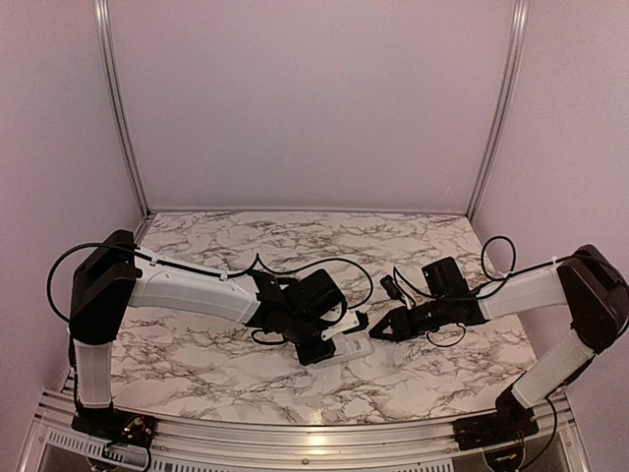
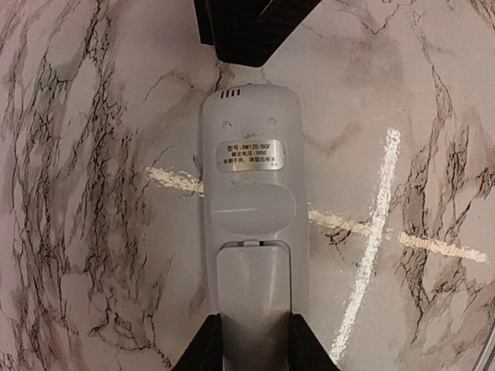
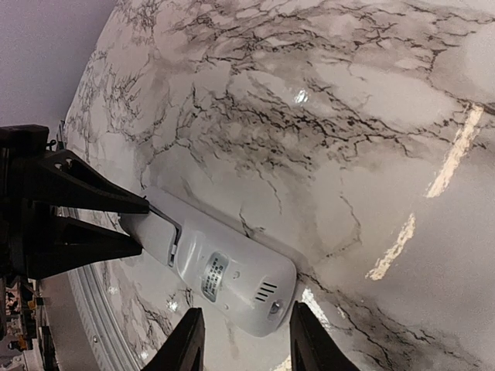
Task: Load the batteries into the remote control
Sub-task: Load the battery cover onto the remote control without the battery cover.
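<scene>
The white remote control lies on the marble table with its back up, showing a silver label and the battery cover in place. My left gripper is part open at the remote's cover end, one finger on each long side. My right gripper is open at the opposite, vented end of the remote control, with a finger either side of the tip and not touching it. In the top view the left gripper and right gripper meet over the remote control at the table's front centre. The batteries are out of view.
The marble table stretches behind both arms to the pink back wall. An aluminium rail runs along the near edge. Loose black cables hang over the arms.
</scene>
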`<action>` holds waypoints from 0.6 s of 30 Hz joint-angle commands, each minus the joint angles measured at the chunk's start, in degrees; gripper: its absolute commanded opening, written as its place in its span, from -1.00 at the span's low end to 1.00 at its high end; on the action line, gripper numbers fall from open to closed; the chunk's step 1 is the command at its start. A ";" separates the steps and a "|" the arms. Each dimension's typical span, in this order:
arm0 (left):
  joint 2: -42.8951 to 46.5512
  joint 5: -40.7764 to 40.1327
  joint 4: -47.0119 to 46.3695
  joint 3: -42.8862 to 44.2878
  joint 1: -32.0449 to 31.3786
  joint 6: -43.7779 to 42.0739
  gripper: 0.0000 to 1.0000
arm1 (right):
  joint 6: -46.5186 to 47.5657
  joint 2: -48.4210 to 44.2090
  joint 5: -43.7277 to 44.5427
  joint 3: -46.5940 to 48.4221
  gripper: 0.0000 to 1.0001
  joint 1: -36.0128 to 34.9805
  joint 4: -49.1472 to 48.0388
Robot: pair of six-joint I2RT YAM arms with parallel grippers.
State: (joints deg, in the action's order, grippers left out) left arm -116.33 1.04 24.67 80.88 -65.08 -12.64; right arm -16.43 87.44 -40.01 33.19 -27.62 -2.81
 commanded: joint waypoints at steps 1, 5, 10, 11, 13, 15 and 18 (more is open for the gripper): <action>-0.25 0.08 1.77 0.42 0.48 0.61 -0.45 | 0.50 0.59 -0.42 1.71 -0.27 0.46 -0.81; -0.13 0.37 2.21 0.19 0.49 0.71 -0.45 | 0.44 0.70 -0.33 1.62 -0.27 0.44 -0.86; 0.14 1.10 2.18 -0.29 0.48 0.65 -0.41 | 0.48 0.71 -0.42 1.70 -0.26 0.46 -0.88; 0.08 1.27 2.20 -0.29 0.48 0.62 -0.39 | 0.45 0.72 -0.42 1.67 -0.26 0.46 -0.88; -0.07 1.33 2.23 -0.14 0.48 0.55 -0.32 | 0.46 0.65 -0.40 1.62 -0.25 0.46 -0.88; -0.36 1.26 2.18 0.18 0.48 0.61 -0.28 | 0.45 0.70 -0.51 1.61 -0.25 0.41 -0.96; -0.92 1.08 2.04 0.77 0.48 0.55 -0.27 | 0.43 0.77 -0.51 1.61 -0.25 0.45 -0.96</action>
State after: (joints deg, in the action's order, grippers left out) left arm -116.33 1.54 25.71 80.84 -64.97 -12.01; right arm -16.43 87.46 -40.03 33.19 -27.62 -2.94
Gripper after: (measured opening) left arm 0.363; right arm 0.376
